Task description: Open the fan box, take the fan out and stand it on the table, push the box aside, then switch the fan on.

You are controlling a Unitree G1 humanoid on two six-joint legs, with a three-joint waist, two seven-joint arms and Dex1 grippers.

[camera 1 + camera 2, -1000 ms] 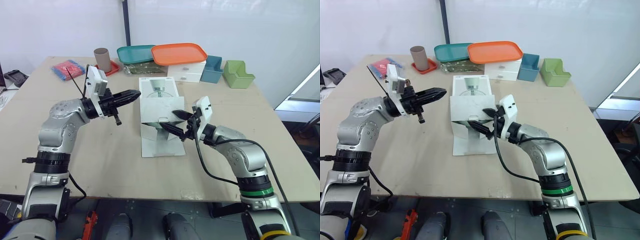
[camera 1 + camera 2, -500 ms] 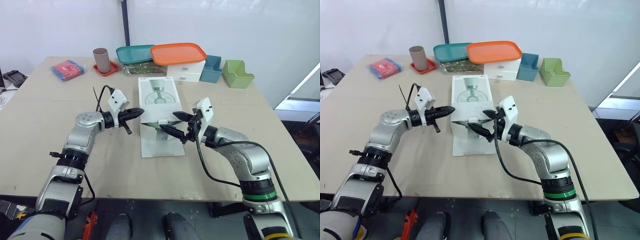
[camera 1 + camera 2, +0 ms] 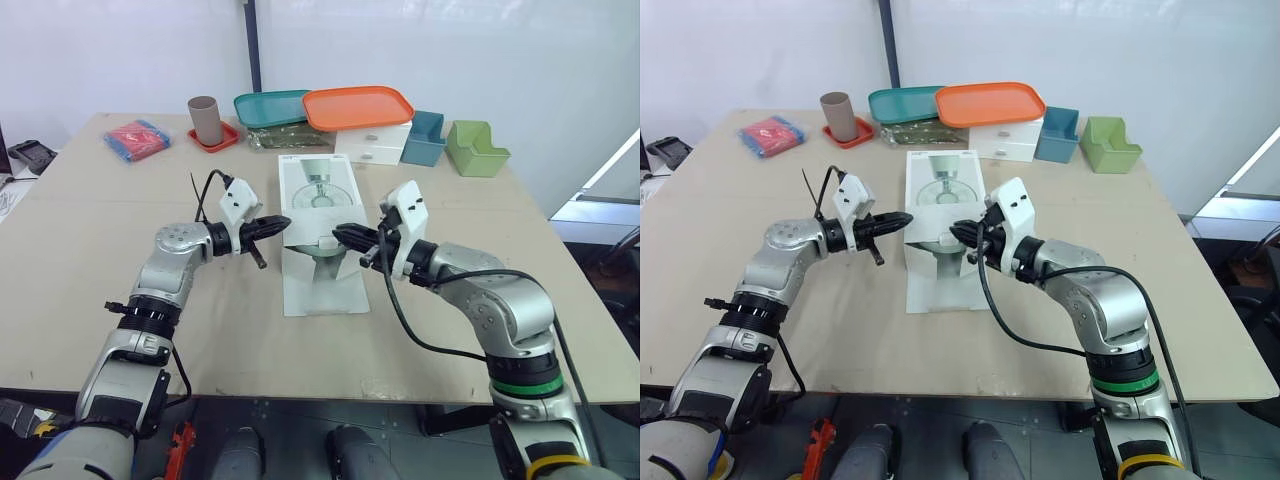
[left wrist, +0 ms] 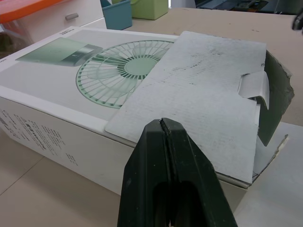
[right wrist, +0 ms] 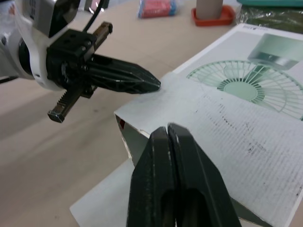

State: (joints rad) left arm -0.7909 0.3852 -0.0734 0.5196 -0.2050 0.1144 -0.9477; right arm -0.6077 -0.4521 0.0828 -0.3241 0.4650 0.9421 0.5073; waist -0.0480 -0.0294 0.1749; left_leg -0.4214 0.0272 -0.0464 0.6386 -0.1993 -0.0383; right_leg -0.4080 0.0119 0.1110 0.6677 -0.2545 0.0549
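The white fan box [image 3: 318, 190], printed with a green fan, lies flat mid-table. At its near end the top flap [image 4: 203, 94] is folded back over the lid and the bottom flap [image 3: 322, 292] lies on the table. My left gripper [image 3: 284, 223] is shut, its tips touching the left edge of the folded flap. In the right wrist view the left gripper [image 5: 124, 79] meets that flap's corner. My right gripper [image 3: 339, 235] is shut with nothing between its fingers [image 5: 166, 142] and hovers just over the open near end of the box.
Along the back edge stand a brown cup [image 3: 205, 120] on a red coaster, a teal tray [image 3: 272, 106], an orange tray [image 3: 358, 105] on a white drawer box [image 3: 372, 143], a teal bin [image 3: 424, 138] and a green bin [image 3: 476, 148]. A red-blue packet [image 3: 137, 137] lies far left.
My right gripper has gone from wide open to shut and risen over the box's open end. My left arm came down from a raised pose to the box's left corner.
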